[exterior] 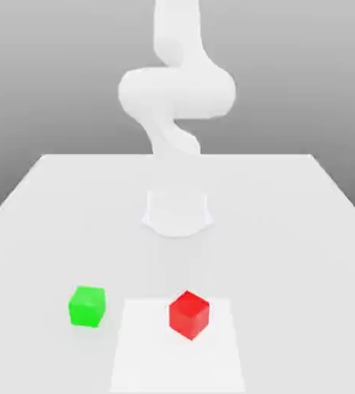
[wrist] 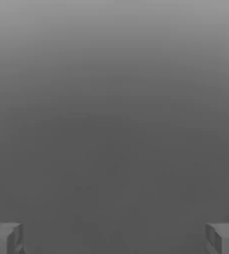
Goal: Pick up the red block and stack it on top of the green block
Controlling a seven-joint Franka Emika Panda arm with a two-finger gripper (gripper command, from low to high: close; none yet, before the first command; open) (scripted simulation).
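From here, the gripper (wrist: 114, 239) has its fingers spread wide, nothing between them. The red block (exterior: 189, 315) sits on the pale square panel (exterior: 177, 369), near the table (exterior: 272, 254)'s front edge; the green block (exterior: 87, 306) is just beyond the panel, toward the exterior view's left. I'd line the fingers up with two opposite faces of the red one, then lower straight down. Neither block is in a container.
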